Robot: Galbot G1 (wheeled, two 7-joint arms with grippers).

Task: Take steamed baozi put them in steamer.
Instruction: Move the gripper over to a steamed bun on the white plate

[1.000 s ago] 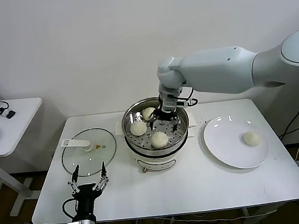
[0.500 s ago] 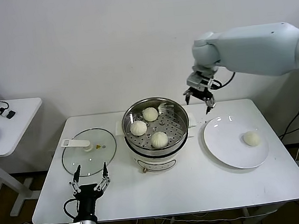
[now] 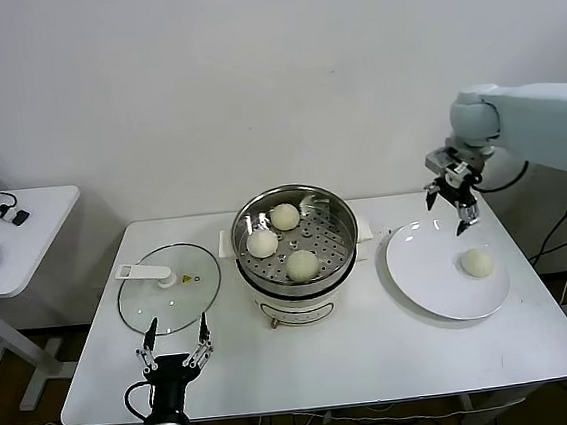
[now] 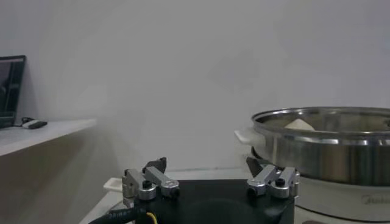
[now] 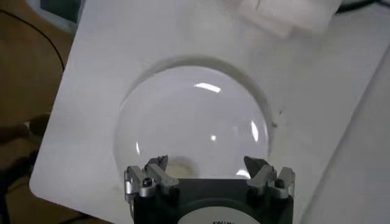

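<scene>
Being cut off at the picture's right edge, the right arm is shown in the head view only from its pale grey forearm onward, and the right gripper (image 3: 451,199) is being held in the air above the far edge of the white round plate (image 3: 426,279), its fingers spread wide and nothing between them. In the right wrist view the same plate (image 5: 183,109) is being seen from above as a smooth glossy disc, its near rim being hidden behind the gripper body, and the bun on it is only partly being shown there. One steamed baozi (image 3: 477,262), smooth, domed and cream-white, is lying on the plate, below the right gripper and apart from it. Three more baozi (image 3: 302,264) are resting on the perforated tray inside the steamer (image 3: 341,213), a round shiny steel pot on a white base at the middle of the white table (image 3: 377,349). In the left wrist view the steamer's steel wall (image 4: 329,149) and one handle are being shown, with the top of one bun just rising above the rim. The left gripper (image 3: 175,342) is being held at the table's near edge, fingers open, just in front of the flat glass lid (image 3: 168,289).
</scene>
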